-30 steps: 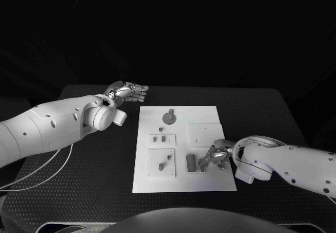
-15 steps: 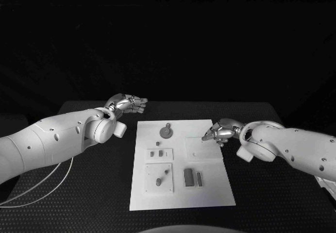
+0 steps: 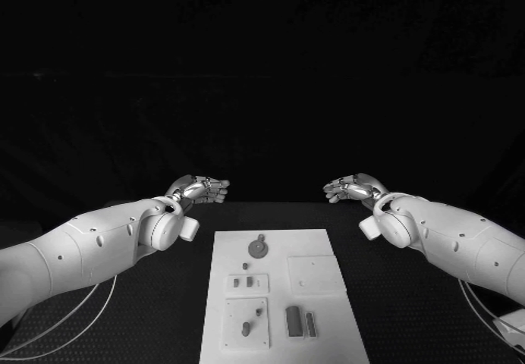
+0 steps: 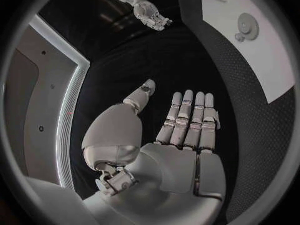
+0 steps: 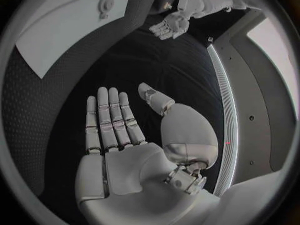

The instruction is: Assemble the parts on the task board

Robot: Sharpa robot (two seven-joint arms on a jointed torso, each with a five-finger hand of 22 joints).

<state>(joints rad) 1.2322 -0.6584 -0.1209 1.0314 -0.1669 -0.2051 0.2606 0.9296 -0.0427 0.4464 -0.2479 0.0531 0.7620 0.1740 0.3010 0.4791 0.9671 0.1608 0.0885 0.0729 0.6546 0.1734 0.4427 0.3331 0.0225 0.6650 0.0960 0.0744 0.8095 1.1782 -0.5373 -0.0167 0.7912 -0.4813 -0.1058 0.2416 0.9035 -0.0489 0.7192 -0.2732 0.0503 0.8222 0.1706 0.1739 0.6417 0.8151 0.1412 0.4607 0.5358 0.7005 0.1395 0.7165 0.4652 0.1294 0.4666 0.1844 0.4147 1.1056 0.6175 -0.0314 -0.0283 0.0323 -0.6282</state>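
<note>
Hands first: we see both raised above the far edge of the table (image 3: 164,303), level with each other and well apart, palms turned toward one another. Our left hand (image 3: 200,189) holds nothing; from its wrist camera the left hand (image 4: 181,135) lies flat, the fingers (image 4: 187,117) stretched out side by side and the thumb standing off to one side. Our right hand (image 3: 350,187) is just as bare, and its wrist camera shows the right hand (image 5: 119,135) flat too, with straight fingers (image 5: 109,117) and the thumb spread away from them.

We find the task board (image 3: 274,243) lying flat in the middle of the black table, nearer to us than both hands and touched by neither. On the board a round part (image 3: 259,248) sits near the far end, two small raised plates (image 3: 247,283) lie along the left side, a square plate (image 3: 313,274) sits at the right, and two dark long pieces (image 3: 301,321) lie flat side by side toward the near end.
</note>
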